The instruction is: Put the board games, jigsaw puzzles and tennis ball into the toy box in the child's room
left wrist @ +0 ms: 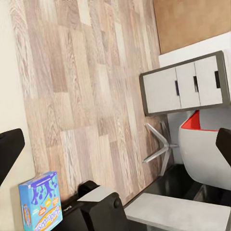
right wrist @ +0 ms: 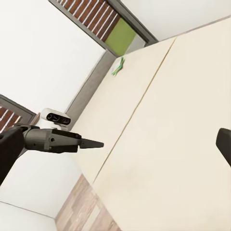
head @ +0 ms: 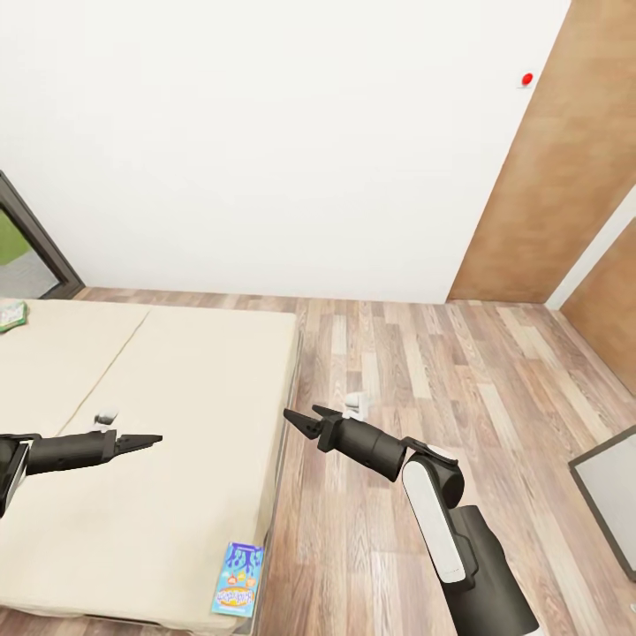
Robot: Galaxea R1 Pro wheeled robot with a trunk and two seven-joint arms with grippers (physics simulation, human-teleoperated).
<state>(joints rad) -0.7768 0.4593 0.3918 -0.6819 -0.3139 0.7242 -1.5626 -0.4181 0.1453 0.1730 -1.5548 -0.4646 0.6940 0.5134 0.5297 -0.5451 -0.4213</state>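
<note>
Nearest in the head view, at the bed's front edge: a blue rectangular board game box (head: 238,579) with cartoon print, lying flat on the cream mattress (head: 177,397), close to the corner by the wood-plank floor (head: 424,371). Same blue box (left wrist: 41,202) in the left wrist view, flat on the pale bed surface beside the planks.

A little farther, over the mattress: the black left gripper (head: 141,440), fingers spread wide but seen edge-on in the head view, nothing between them, well apart from the blue box. In the right wrist view the same left gripper (right wrist: 91,143) open but edge-on, a slim wedge against the white wall.

Level with it, over the floor just off the bed's edge: the black right gripper (head: 300,420), fingers spread, nothing held, on a white-and-black forearm.

Farther back, at the mattress's far left edge: a green-and-white flat board game (head: 11,314), partly cut by the frame; a small green shape (right wrist: 118,66) on the far part of the bed in the right wrist view.

In the left wrist view, beyond the planks: a grey three-door cabinet (left wrist: 185,84) and a white chair with red lining (left wrist: 204,149) on a metal star base.

Farthest: white wall (head: 265,132), brown wooden panel (head: 548,177).
</note>
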